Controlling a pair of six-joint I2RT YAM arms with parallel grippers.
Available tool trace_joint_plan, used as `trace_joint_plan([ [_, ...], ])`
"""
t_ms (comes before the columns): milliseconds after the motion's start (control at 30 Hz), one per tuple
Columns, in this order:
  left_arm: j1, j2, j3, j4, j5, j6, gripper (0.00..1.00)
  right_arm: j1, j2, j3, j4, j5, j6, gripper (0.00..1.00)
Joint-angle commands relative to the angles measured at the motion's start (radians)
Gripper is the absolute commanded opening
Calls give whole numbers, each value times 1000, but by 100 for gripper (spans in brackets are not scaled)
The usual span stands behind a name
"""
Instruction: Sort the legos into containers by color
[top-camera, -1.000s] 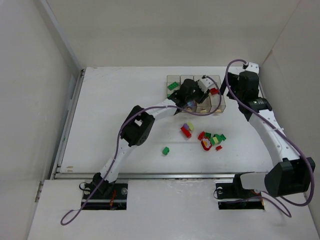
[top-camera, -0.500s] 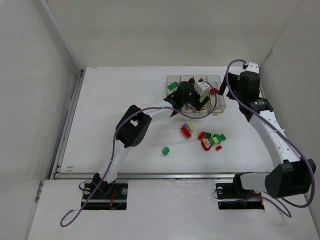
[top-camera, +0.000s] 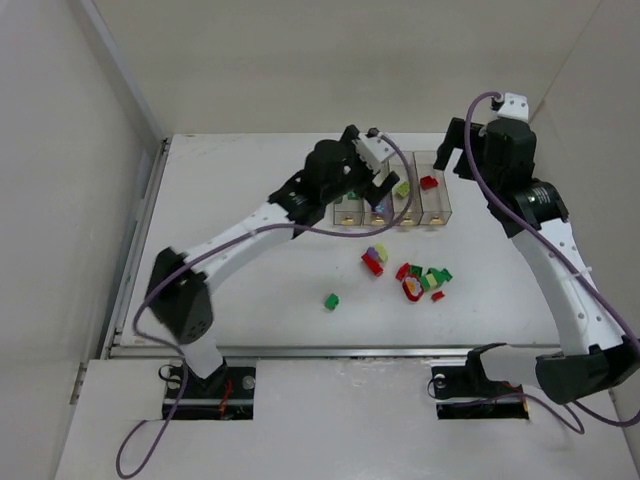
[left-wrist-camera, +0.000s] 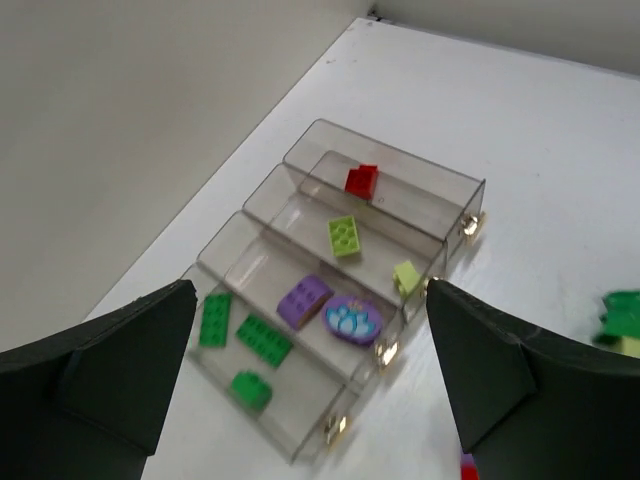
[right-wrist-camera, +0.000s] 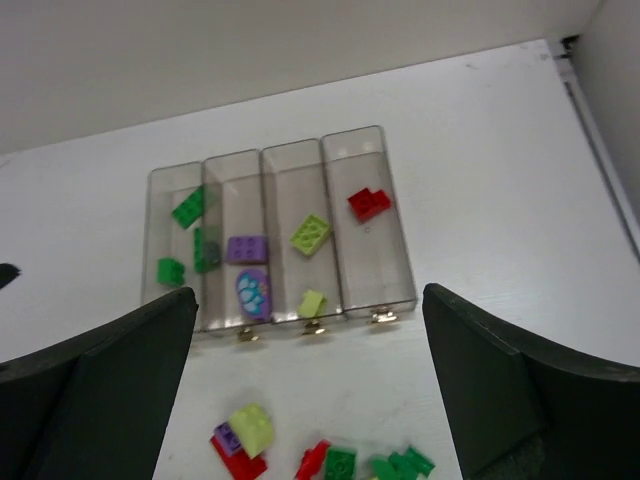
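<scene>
The left gripper (left-wrist-camera: 312, 378) and the right gripper (right-wrist-camera: 310, 392) hang over the containers (right-wrist-camera: 376, 272), fingers wide apart and holding nothing. A few legos (right-wrist-camera: 310, 233) sit sorted inside, but a loose pile (top-camera: 420, 280) waits on the table (top-camera: 250, 200) nearby. The bricks in it touch, so one grab could catch two colors or knock a brick away.

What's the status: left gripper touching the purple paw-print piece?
Apart. Left wrist view: left gripper is open, and the purple paw-print piece lies in its bin between the fingers, clear of both.
</scene>
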Motion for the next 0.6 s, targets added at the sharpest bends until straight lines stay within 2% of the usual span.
trace_joint_plan([
  [0,-10,-269,-116,-226,-137,11,100,117,-16,64,-147,56,-18,100],
  [33,9,-329,-161,-318,-170,-22,100,152,-16,43,-161,67,-18,100],
  [67,28,-446,-248,-361,-170,-39,100,232,1,20,-172,78,-18,100],
  [133,87,-568,-333,-434,-179,-64,100,315,51,-30,-201,65,-9,100],
  [167,99,-681,-401,-485,-219,-88,100,355,76,-30,-201,37,-9,100],
  [200,116,-735,-431,-507,-245,-104,100,437,103,-40,-201,-32,-18,100],
  [367,134,-987,-558,-523,-371,-191,100,691,289,-40,-246,-103,72,100],
  [567,199,-1096,-655,-535,-337,-246,100,745,393,-131,-111,-211,181,100],
])
